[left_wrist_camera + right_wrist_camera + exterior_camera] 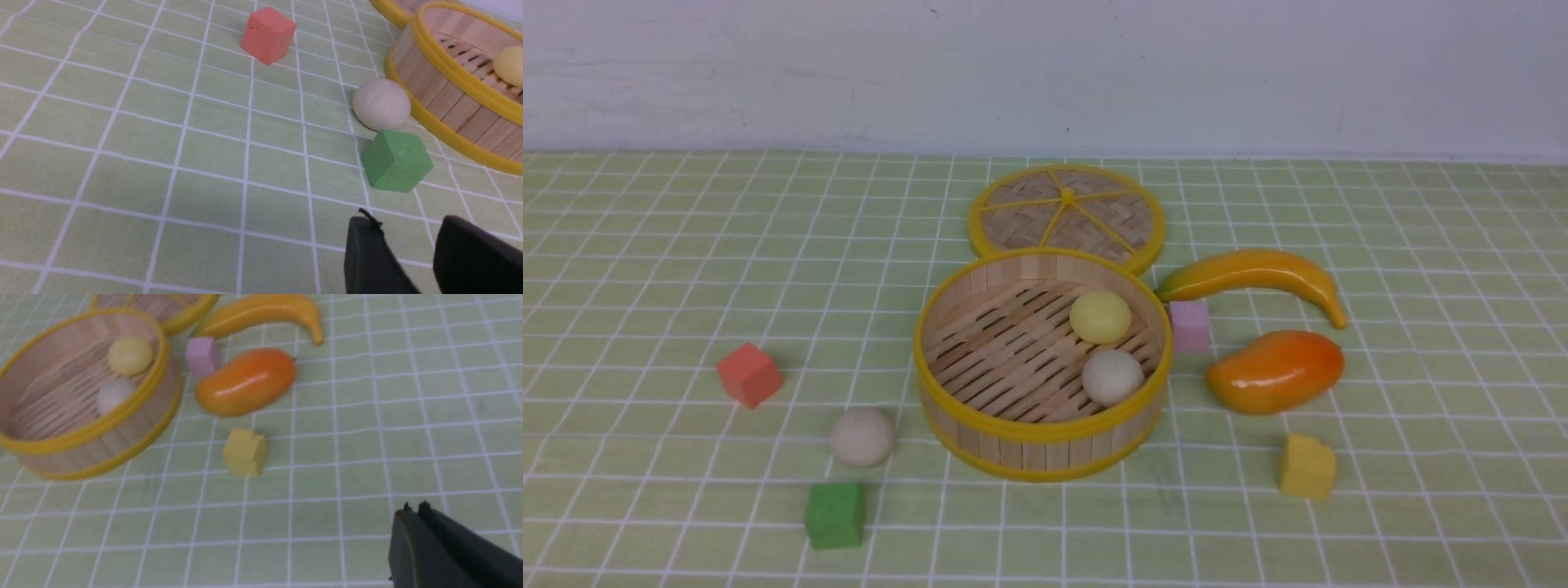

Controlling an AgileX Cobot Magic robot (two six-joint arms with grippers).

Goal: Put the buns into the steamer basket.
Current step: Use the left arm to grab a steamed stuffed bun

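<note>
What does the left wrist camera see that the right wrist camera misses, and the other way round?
Only the left wrist view: the red cube, the green cube, the loose off-white bun beside it, and the open left pincer.
Only the right wrist view: the banana, mango, pink cube, yellow cube, a second off-white bun inside the steamer basket, and the shut right pincer.
Both: the steamer basket, the yellow bun in it, the lid and the checked cloth.

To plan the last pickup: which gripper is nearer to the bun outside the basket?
Left. The left gripper, open, faces the bun behind the green cube; the right gripper, shut, is across the steamer basket.
</note>
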